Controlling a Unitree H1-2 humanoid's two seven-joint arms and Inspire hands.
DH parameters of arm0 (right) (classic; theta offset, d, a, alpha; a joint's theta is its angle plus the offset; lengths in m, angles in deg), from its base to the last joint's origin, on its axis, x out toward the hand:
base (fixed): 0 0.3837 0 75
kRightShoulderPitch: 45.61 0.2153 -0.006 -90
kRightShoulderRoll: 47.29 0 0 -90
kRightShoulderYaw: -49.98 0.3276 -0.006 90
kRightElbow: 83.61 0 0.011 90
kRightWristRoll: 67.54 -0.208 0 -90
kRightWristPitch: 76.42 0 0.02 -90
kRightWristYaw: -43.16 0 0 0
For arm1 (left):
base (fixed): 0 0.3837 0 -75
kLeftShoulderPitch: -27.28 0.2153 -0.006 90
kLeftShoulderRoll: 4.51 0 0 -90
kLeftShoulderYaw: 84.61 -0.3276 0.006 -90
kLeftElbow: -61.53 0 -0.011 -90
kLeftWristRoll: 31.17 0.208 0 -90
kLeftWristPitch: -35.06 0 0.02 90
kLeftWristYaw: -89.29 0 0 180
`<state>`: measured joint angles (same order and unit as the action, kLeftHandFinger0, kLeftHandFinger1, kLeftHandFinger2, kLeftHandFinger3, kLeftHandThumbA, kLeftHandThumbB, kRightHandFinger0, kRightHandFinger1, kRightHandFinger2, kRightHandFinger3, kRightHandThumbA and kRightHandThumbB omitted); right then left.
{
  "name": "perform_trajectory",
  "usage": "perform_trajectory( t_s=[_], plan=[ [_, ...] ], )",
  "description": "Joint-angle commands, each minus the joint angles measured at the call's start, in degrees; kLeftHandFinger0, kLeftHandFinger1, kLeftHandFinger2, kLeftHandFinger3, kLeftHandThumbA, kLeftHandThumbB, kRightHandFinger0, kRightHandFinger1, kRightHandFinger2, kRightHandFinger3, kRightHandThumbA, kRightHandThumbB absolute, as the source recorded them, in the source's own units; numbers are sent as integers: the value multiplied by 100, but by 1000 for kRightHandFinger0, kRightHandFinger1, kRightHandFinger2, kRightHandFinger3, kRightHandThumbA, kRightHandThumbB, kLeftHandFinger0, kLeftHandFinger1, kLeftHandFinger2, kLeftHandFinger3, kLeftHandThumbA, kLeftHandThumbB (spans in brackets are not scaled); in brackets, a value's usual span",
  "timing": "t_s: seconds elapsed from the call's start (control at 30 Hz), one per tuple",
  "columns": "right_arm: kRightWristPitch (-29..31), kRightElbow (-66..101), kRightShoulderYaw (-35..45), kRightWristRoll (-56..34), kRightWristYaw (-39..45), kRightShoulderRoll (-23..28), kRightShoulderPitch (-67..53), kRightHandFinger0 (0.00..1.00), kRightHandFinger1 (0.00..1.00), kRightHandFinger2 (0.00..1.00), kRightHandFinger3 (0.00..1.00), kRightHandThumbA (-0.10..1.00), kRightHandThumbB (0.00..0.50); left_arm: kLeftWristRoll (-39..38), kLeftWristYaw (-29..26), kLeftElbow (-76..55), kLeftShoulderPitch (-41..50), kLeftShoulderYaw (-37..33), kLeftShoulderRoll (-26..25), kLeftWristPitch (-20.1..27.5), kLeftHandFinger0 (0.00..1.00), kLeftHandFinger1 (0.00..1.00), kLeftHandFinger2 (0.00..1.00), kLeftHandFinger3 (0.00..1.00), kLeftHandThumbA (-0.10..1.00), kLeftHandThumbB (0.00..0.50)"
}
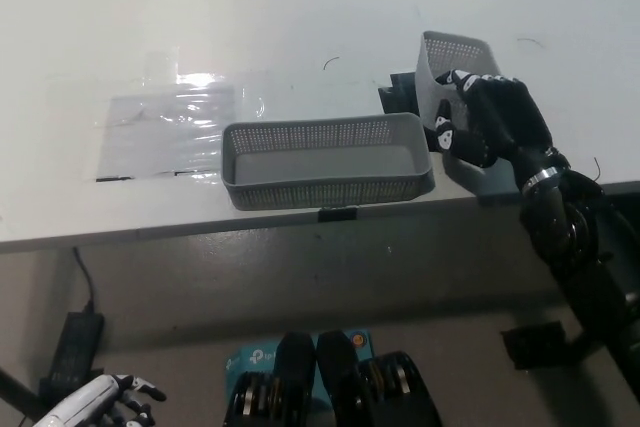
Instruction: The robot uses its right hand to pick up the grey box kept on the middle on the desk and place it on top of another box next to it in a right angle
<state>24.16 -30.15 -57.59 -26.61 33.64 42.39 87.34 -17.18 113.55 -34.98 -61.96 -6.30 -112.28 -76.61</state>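
Grey perforated plastic, thin-walled and open-topped: the grey box (pixel 452 72) tipped up on edge, its inside turned toward the black right hand (pixel 488 119) and its far rim leaning away. Clasped by that hand, fingers (pixel 448 131) curled over the near wall. Mostly hidden behind the palm, so grip depth hard to tell. Sitting at the table (pixel 300 7) edge, just to the hand's left side and touching or nearly touching the end of the other box (pixel 328 161).

Step in hand, by judgement: the pick-up, with the lift barely begun or the hold being settled. Next move likely calls for raising the box clear of the table, carrying it leftward from the hand over the long box, turning it crosswise to that box's length, then lowering it onto the rims so that both ends rest evenly. Light, flexible walls probably prone to bending under a tight squeeze.

White left hand (pixel 100 402) resting low, well away from the work, fingers apart and empty.
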Motion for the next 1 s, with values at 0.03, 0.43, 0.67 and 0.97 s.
perform_trajectory(
  t_s=[0.03,0.43,0.67,0.97],
  plan=[
    [413,74,47,-138,-267,155,117,0,68,383,115,-100,249,0,-53,-80,-1,125,-77,46,393,423,561,679,270,327],
    [686,337,53,-41,-459,305,278,0,11,348,185,-100,294,92,-77,-113,26,111,-92,93,359,396,523,686,286,333],
    [621,614,-32,218,-340,450,521,0,16,310,139,-100,247,93,-86,-40,38,108,-82,177,371,396,528,677,300,332],
    [328,1104,6,446,-145,714,1033,0,0,175,94,-100,269,68,-82,-44,75,154,-102,202,345,379,506,641,279,324]
  ],
)
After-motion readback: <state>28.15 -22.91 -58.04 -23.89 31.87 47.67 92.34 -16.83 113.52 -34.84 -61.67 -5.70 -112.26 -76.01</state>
